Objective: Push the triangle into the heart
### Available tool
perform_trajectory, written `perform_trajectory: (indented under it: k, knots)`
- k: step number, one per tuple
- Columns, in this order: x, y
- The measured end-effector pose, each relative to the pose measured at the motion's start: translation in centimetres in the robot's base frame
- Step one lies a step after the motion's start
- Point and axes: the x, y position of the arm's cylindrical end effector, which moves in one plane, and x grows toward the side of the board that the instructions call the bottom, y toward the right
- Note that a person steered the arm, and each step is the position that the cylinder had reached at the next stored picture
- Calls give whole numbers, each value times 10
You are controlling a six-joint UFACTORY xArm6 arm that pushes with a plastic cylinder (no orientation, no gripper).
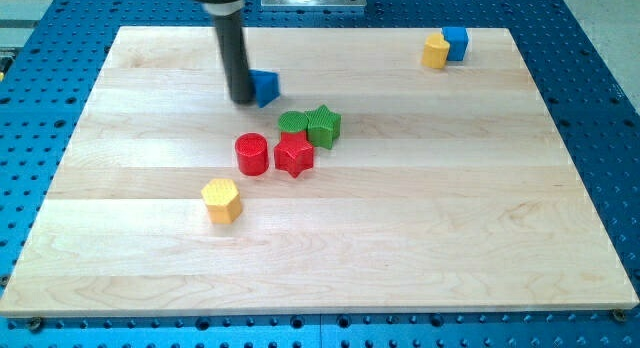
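Observation:
A blue triangle block (266, 88) sits near the view's top, left of centre. My tip (242, 98) stands right against the triangle's left side; the dark rod rises from it out of the view's top. A yellow block that looks like a heart (435, 52) lies far off at the view's top right, touching a blue cube (457, 42) on its right.
Just below and right of the triangle is a cluster: a green round block (292, 121), a green star (324, 125), a red star (294, 155) and a red cylinder (251, 153). A yellow hexagon (221, 200) lies lower left of them. The wooden board (500, 238) rests on a blue perforated table.

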Motion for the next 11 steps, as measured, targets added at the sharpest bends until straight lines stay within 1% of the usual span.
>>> perform_trajectory:
  k: [1,2,3,4,5,6,7,8,9,10,11]
  knots:
    - [-15,37]
    - [-32,124]
    - [-13,71]
    - [11,51]
    - [33,79]
    - [-16,180]
    - [-25,202]
    - [-9,147]
    - [-49,190]
    - [-66,224]
    - [-50,119]
